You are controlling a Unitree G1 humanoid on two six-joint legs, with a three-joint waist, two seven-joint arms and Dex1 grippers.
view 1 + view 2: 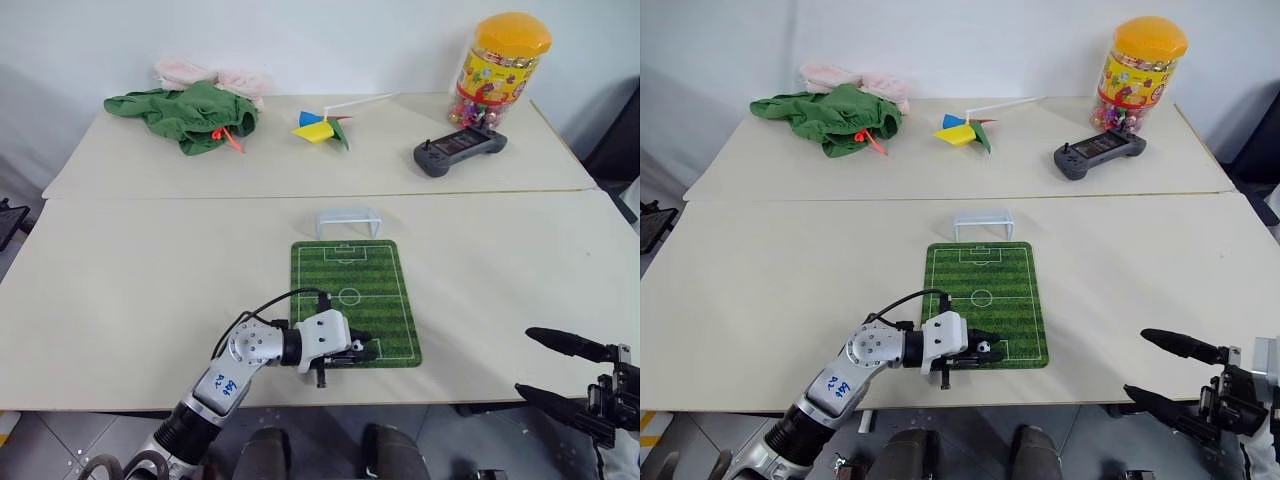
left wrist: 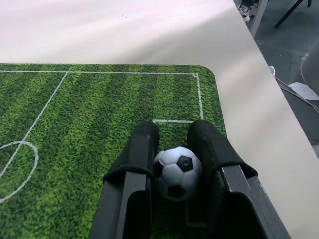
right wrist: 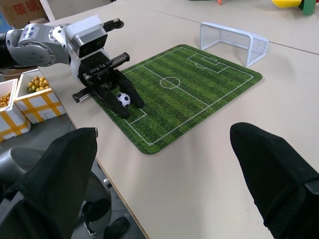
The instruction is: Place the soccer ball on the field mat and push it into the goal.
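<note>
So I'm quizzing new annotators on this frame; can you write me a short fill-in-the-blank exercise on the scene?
1. The left end effector is shut on the ____.
2. It holds it over the near end of the green ____.
3. The goal stands on the table just beyond the mat's ____ edge.
4. The right end effector, off the mat at the table's near edge, has its fingers ____.

Missing words: soccer ball; field mat; far; open
</note>
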